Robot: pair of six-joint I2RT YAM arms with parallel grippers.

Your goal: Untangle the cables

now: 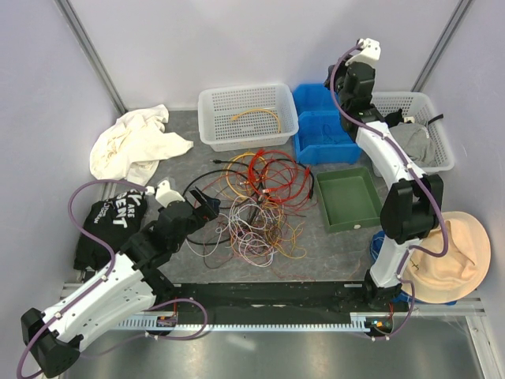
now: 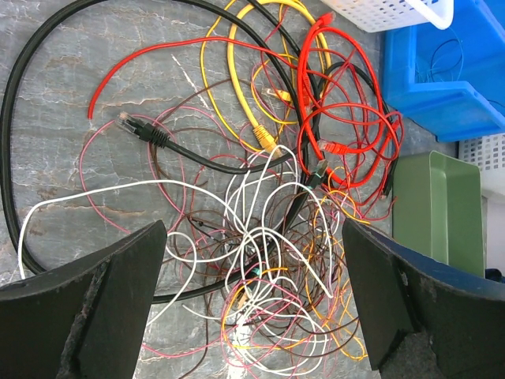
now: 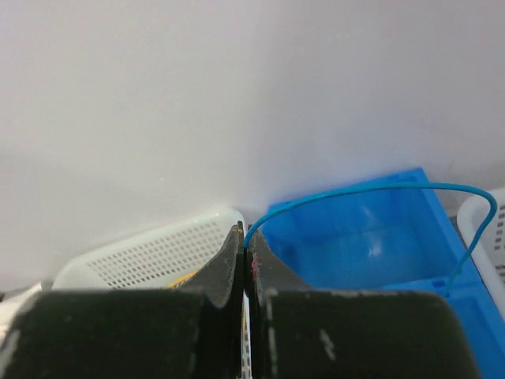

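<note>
While the right hand (image 3: 245,238) is clenched on a thin blue wire (image 3: 371,189), raised above the blue bin (image 3: 355,253), the wire arches from its fingertips out and down toward that bin. The left hand (image 2: 252,229) is released, its fingers (image 2: 102,300) spread wide, hovering over the cables (image 2: 276,197). These lie tangled in red, yellow, black, white and pink loops in the middle of the counter (image 2: 63,103). Near the tangle sit a green tray (image 2: 442,205) and a white basket (image 1: 207,106) holding one yellow cable (image 1: 256,113).
</note>
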